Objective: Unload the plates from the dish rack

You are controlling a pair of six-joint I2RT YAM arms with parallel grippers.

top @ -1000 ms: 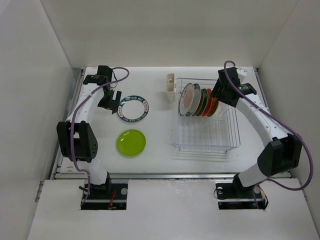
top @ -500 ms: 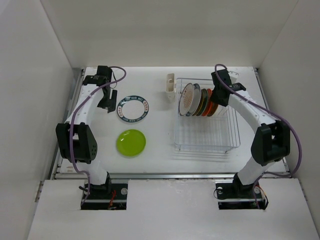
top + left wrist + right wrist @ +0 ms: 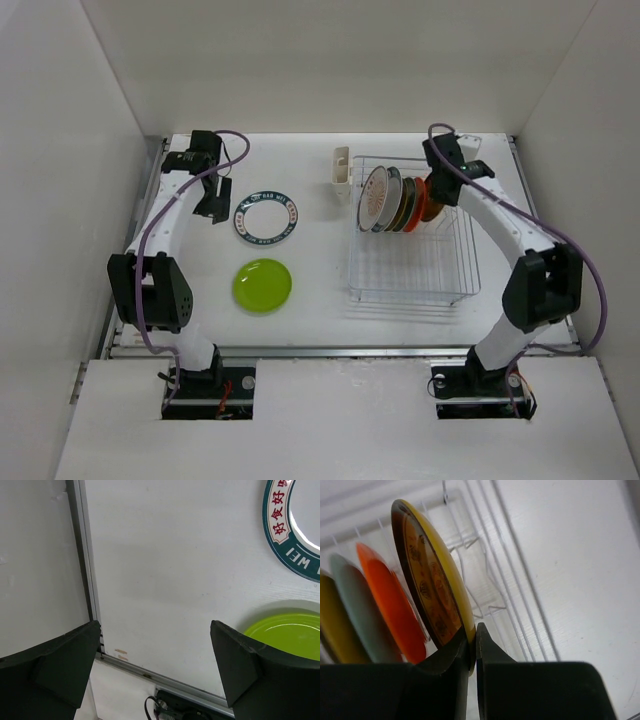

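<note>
1. The flat matte white table [image 3: 320,262] carries everything.
2. The rectangular clear wire-grid dish rack [image 3: 415,270] sits on the table's right half, its thin rods crossing in a lattice.
3. A row of round glossy plates [image 3: 395,203] stands on edge, close together, at the rack's far end.
4. A white round plate with a dark teal lettered rim [image 3: 267,219] lies flat on the table left of the rack. Just nearer, a lime green glossy plate [image 3: 262,285] also lies flat.
5. The small cream cup holder [image 3: 341,170] sits at the rack's far left corner.
6. The right gripper [image 3: 472,630] is pinched on the rim of the amber patterned plate [image 3: 427,592], which stands upright in the rack beside an orange-red plate [image 3: 390,605].
7. The left gripper [image 3: 155,630] hangs over the table near its left edge, fingers spread wide, holding nothing.
</note>
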